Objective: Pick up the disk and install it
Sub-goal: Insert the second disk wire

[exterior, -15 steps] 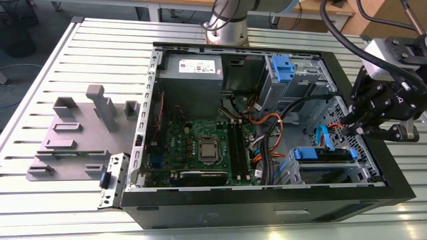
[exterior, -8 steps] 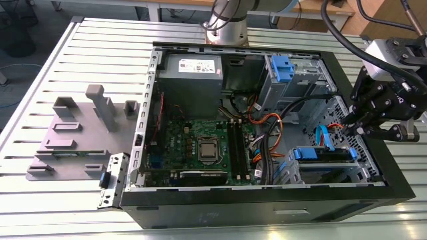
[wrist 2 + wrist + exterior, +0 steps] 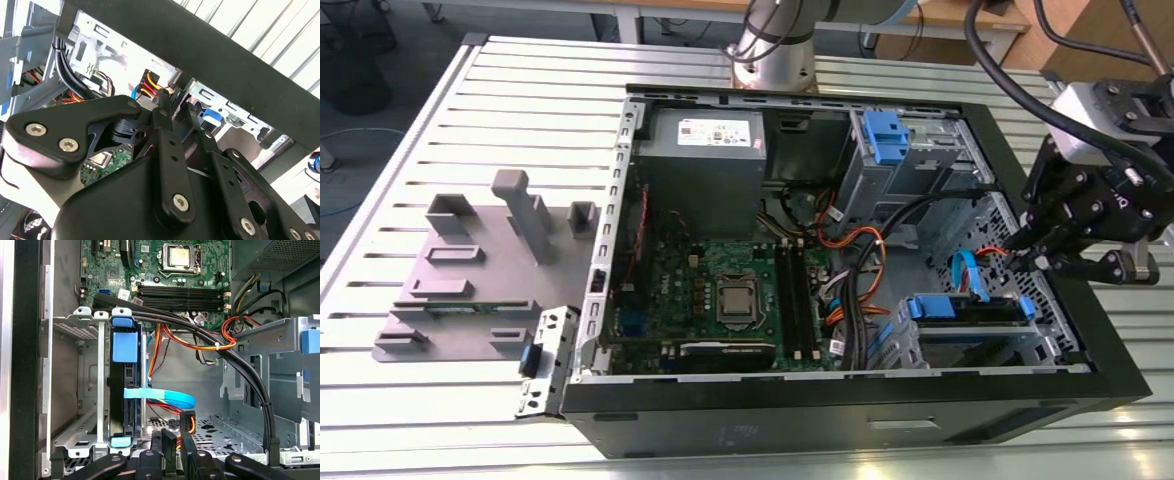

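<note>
Claw above case — cables between.

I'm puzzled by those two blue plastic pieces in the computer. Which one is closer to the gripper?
The lower blue bracket, on the drive cage just below the gripper; the other blue tab sits by the grey power supply.

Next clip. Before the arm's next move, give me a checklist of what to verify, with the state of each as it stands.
1. Disk in the drive cage: ok, it stands in the grey cage.
2. Disk fully latched: cannot tell.
3. Hand off the disk: ok, it is apart from it.
4. Blue flat cable clear of the disk: not ok, it crosses the disk's face.
5. Black cable bundle clear of the hand's path: cannot tell; it runs through the bay beside the cage.
</note>
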### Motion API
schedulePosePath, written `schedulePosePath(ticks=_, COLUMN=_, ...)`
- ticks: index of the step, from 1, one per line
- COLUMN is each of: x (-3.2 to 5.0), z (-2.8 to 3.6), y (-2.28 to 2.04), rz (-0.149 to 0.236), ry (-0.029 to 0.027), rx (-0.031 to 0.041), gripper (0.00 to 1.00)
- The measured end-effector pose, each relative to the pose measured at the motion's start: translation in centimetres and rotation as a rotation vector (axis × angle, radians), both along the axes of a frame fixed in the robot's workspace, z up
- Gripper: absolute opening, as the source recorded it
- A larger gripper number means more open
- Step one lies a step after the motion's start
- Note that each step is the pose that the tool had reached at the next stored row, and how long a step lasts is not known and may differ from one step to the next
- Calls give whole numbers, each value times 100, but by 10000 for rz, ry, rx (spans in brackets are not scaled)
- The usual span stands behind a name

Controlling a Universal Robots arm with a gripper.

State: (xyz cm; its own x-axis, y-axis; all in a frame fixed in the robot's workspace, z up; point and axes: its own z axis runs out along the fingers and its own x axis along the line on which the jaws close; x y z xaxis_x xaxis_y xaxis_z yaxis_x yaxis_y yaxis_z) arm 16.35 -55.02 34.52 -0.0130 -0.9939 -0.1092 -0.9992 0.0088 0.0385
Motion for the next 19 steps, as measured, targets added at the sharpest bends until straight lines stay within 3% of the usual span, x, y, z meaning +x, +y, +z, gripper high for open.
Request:
schedulePosePath(ticks=16, x=4, z=-27, y=15, rz=0, ry=0, rx=0, gripper=28)
schedulePosePath(ticks=18, x=4, z=-28, y=16, rz=1, ry=0, rx=0, gripper=16)
schedulePosePath(ticks=19, x=4, z=-28, y=16, rz=0, ry=0, rx=0, gripper=16)
